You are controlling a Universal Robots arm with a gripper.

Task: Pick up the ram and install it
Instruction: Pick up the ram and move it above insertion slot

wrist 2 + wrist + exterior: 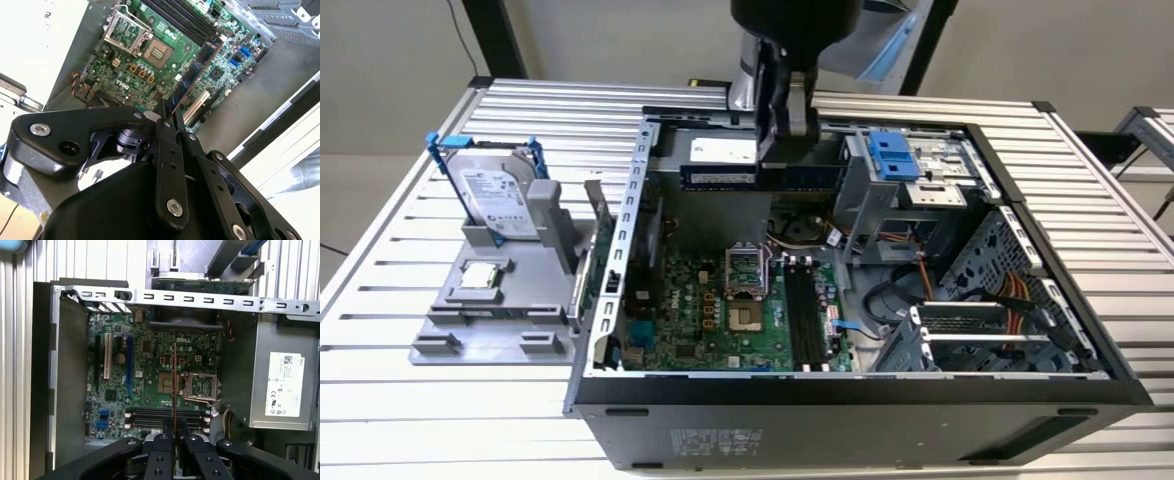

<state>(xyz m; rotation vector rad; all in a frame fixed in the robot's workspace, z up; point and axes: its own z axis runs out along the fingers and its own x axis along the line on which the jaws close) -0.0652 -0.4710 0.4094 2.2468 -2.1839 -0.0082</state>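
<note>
The ram [720, 177] is a long, thin blue-green stick held level above the far end of the open computer case [854, 385]. My gripper [787, 150] is shut on its middle. In the first wrist view the ram [173, 385] appears edge-on, running out from the gripper [174, 437] over the green motherboard [145, 365]. The second wrist view has the ram [197, 67] jutting from the gripper [170, 117]. The black memory slots [803, 315] lie lower down on the board, toward the case's near end, also visible as slots [165, 417] and slots [175, 17]. The ram hangs clear above them.
A silver hard drive in a blue frame [494, 195] and a small square CPU chip [480, 275] sit on a grey holder [494, 330] at the exterior view's left. Inside the case are the CPU socket [744, 270], a power supply [282, 385] and a drive cage [907, 165].
</note>
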